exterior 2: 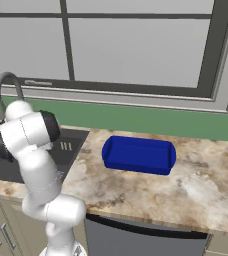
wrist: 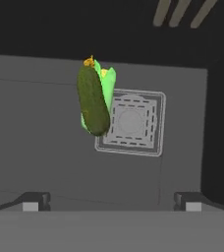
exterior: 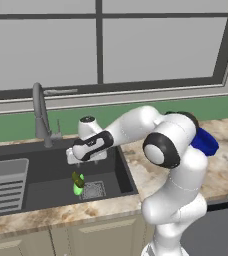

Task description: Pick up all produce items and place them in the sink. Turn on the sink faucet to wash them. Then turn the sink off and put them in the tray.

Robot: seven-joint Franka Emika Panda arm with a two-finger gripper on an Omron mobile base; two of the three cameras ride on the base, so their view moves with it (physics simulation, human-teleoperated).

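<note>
Hanging over the sink [exterior: 56, 165] with its jaws spread wide apart and nothing between them, the gripper [wrist: 111, 202] looks straight down at the basin floor; in the hand view its two dark fingertips [wrist: 33, 201] stand near the lower corners, well apart from each other, and the grey floor shows bare in the gap; the two produce items lie on that floor beyond the tips, not touching them and clear of the jaws; the darker olive vegetable [wrist: 93, 101] lies on top of the lime green vegetable [wrist: 106, 81], both running lengthwise the same way, with a small orange tip at the far end; the pair sits just beside the square drain grate [wrist: 132, 122], its near end overlapping the grate's edge; from the left base view the gripper [exterior: 86, 156] hovers above the same pair, the olive one [exterior: 78, 179] over the lime one [exterior: 79, 189], the grate [exterior: 93, 190] just to the right; the ribbed rack [exterior: 6, 187] fills the sink's left part; the sink faucet [exterior: 41, 115] rises behind the basin's back rim, well apart from the hand; out on the marble counter [exterior 2: 186, 190], to the right of the sink, rests the blue tray [exterior 2: 138, 155].
</note>
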